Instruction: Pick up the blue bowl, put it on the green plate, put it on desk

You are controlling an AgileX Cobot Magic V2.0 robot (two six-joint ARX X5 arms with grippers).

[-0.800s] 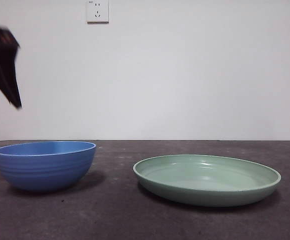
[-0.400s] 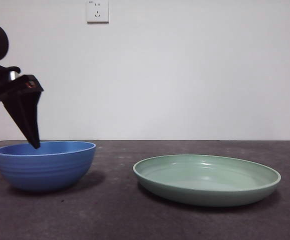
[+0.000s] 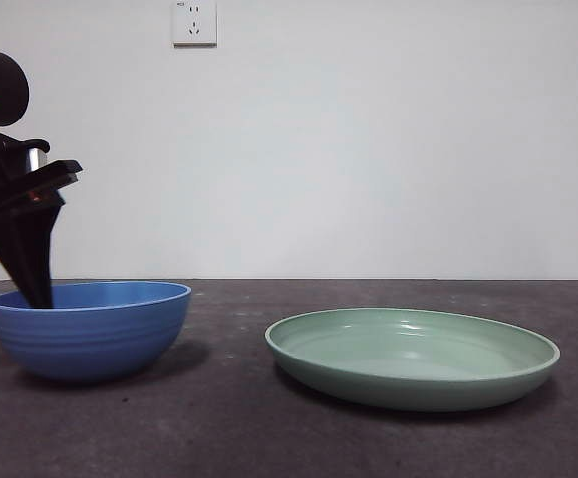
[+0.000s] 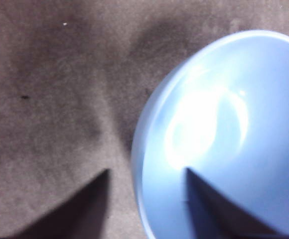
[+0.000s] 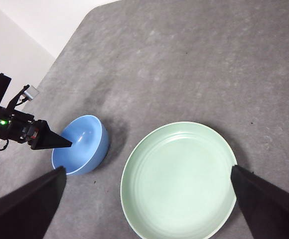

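Observation:
The blue bowl (image 3: pixel 100 334) stands on the desk (image 3: pixel 249 438) at the left; the green plate (image 3: pixel 414 358) lies empty to its right, apart from it. My left gripper (image 3: pixel 12 314) is open and straddles the bowl's left rim, one jaw inside the bowl and one outside. In the left wrist view the bowl (image 4: pixel 234 99) has its rim between the jaws of the left gripper (image 4: pixel 147 172). My right gripper (image 5: pixel 147 169) is open and empty, high above the plate (image 5: pixel 179 179) and the bowl (image 5: pixel 87 149). That view also shows the left gripper (image 5: pixel 60 142) at the bowl.
A white wall with a power socket (image 3: pixel 194 22) stands behind the desk. The right wrist view shows the desk's far edge and corner (image 5: pixel 79 25) beyond the bowl.
The left arm has come down from the upper left to the bowl. Its jaws now stand over the bowl's left rim, one tip inside. Bowl and plate have not moved.

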